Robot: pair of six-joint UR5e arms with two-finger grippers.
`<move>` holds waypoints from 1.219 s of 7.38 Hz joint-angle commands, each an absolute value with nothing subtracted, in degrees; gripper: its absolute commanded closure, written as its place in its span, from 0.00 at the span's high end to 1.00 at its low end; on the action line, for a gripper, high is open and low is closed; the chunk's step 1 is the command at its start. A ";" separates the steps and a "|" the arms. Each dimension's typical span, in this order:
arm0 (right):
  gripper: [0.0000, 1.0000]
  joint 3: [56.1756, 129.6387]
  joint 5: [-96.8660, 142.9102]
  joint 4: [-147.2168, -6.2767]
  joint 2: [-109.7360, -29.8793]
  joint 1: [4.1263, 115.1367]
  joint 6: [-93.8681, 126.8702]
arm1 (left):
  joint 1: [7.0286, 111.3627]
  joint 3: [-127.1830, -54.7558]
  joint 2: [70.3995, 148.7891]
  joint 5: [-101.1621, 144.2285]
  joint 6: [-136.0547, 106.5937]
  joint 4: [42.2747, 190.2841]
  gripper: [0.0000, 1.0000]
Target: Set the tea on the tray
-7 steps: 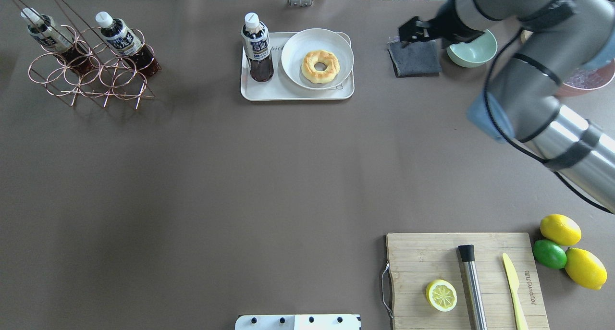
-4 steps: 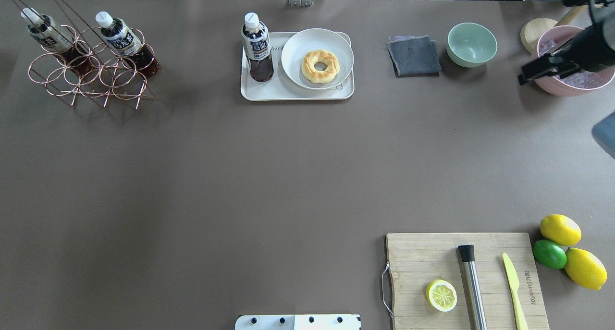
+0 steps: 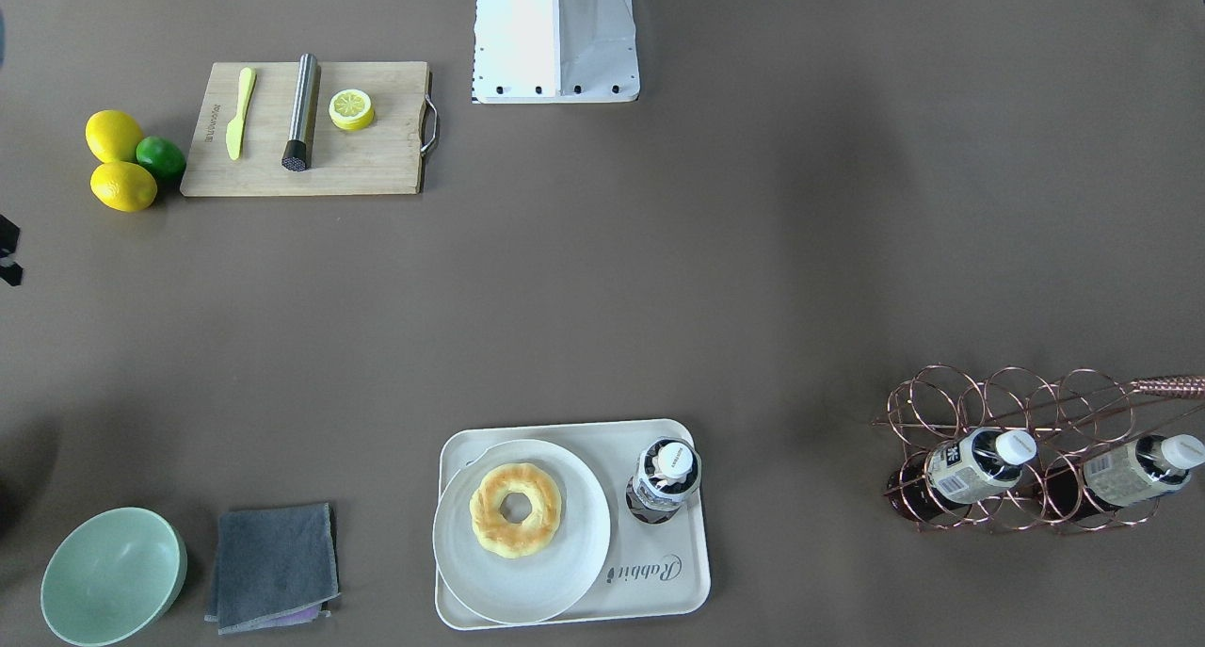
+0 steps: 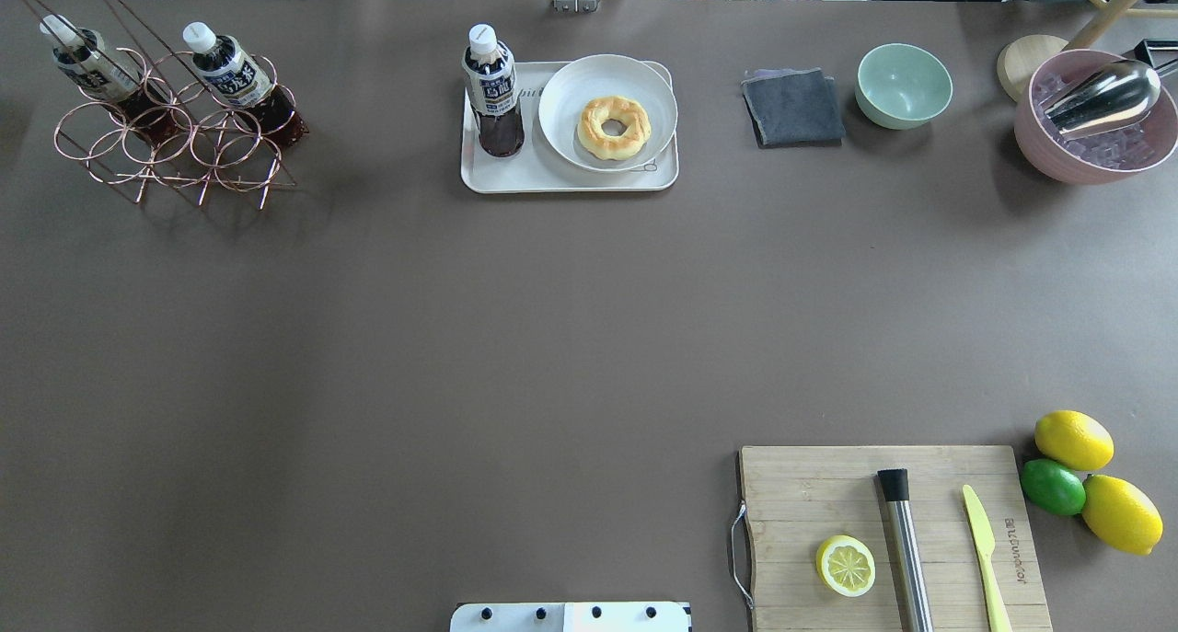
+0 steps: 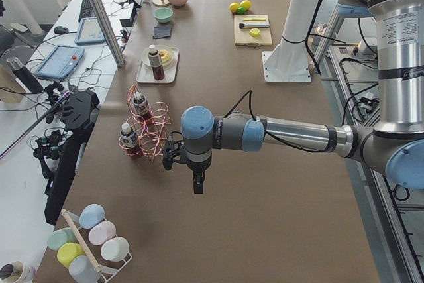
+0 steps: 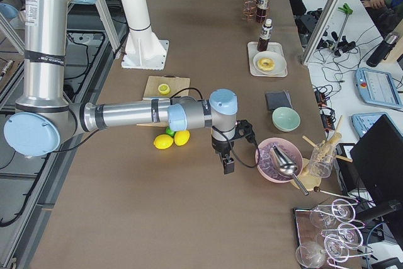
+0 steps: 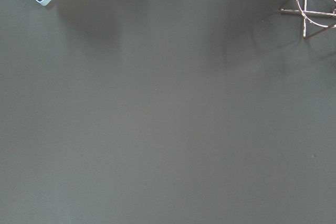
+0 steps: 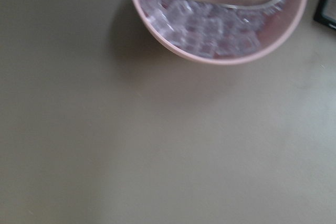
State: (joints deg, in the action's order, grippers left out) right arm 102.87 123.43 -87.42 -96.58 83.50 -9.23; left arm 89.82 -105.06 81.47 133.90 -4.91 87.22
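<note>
Change since the earlier pictures lies mostly with the right arm [image 6: 138,114]: it reached over the cloth [image 4: 793,108] and green bowl [image 4: 904,85], then hung by the pink bowl [image 4: 1058,158], and is now out of the overhead view. The left arm has shifted a little; nothing on the table has.

On the brown surface [image 4: 460,338] the tea [image 4: 493,89] stands upright on the tray [image 4: 561,179], at its left end in the overhead view, just beside the plate [image 4: 566,117] with a doughnut [image 4: 613,127]. A wire rack [image 4: 175,144] well apart from it holds one like bottle [image 4: 228,69] and another [image 4: 85,62], both tilted. The pink bowl holds ice and a metal scoop [image 4: 1104,98]. A cutting board [image 4: 810,485] sits near the robot. A side desk [image 5: 73,38] carries tablets and cables.

Seen from the right end, the right arm stretches level across the surface, and the right gripper [image 6: 227,165] points down near the pink bowl. The left arm [image 5: 298,136] lies level too, and the left gripper [image 5: 197,182] points down near the rack. Whether either gripper is spread or pressed together cannot be told.
</note>
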 commanded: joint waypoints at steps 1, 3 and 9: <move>1.00 101.17 123.31 -97.36 -96.59 91.49 -15.21 | 89.47 -104.68 83.31 129.91 -4.92 80.80 0.98; 1.00 100.29 125.66 -98.87 -96.59 91.41 -14.07 | 89.12 -104.24 83.06 128.06 -5.01 79.01 0.98; 1.00 98.88 128.58 -98.26 -96.42 90.70 -12.30 | 86.75 -101.61 82.79 127.62 -5.01 79.28 0.98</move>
